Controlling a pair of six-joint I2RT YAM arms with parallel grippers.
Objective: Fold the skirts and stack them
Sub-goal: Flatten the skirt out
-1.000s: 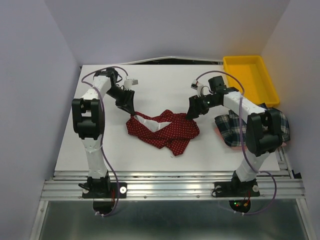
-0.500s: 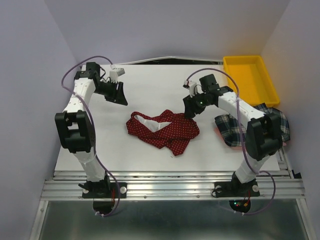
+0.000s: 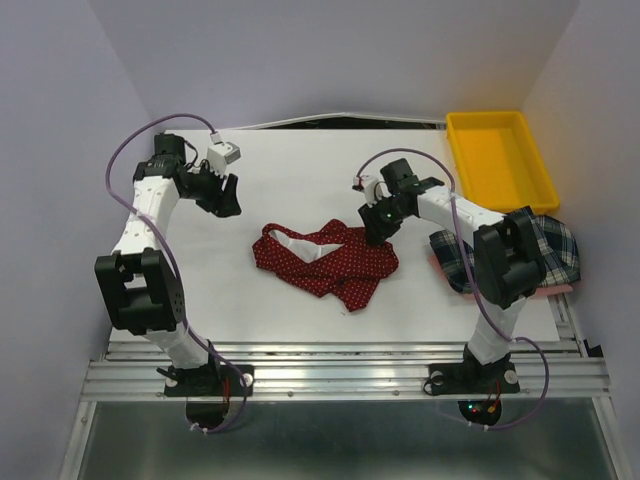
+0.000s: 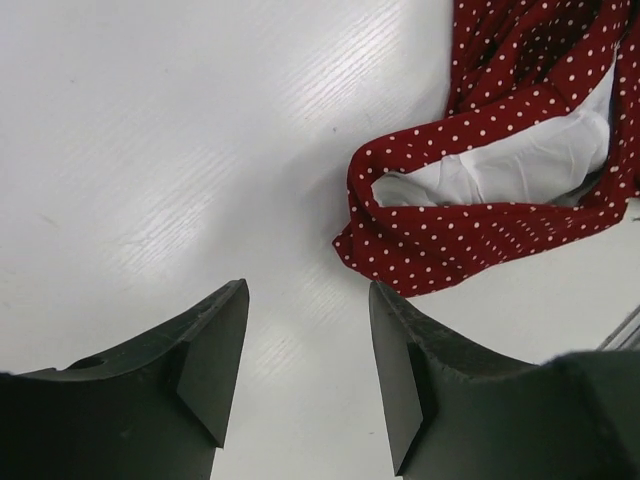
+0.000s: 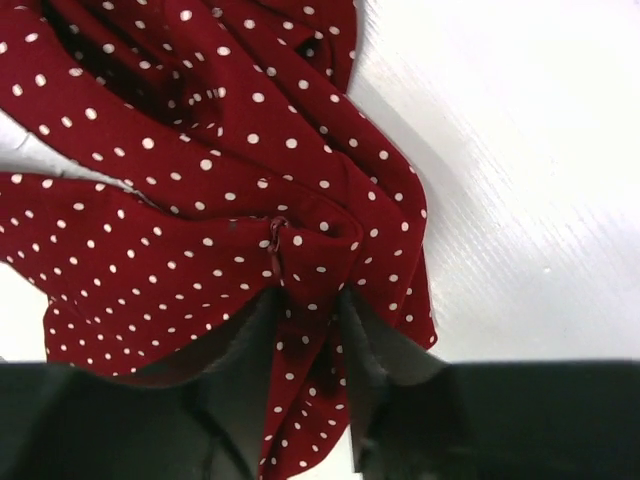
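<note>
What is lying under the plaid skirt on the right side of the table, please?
A thin pink edge peeks out beneath the plaid skirt; the rest is hidden by the cloth and the right arm, so I cannot tell what it is.

Soft matt cloth of the red skirt [image 5: 200, 150], faintly grained semi-gloss white table [image 4: 150, 150], smooth yellow plastic tray [image 3: 495, 155].

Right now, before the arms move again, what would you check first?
1. Right gripper closed on a fold of the dark red white-dotted cloth skirt: ok.
2. That pinch is firm: cannot tell.
3. Left gripper open, holding nothing: ok.
4. Left gripper on the skirt: not ok, it hangs over bare white table beside the cloth.
5. Red skirt lying flat: not ok, crumpled.
6. Dark plaid cloth skirt apart from it: ok.
</note>
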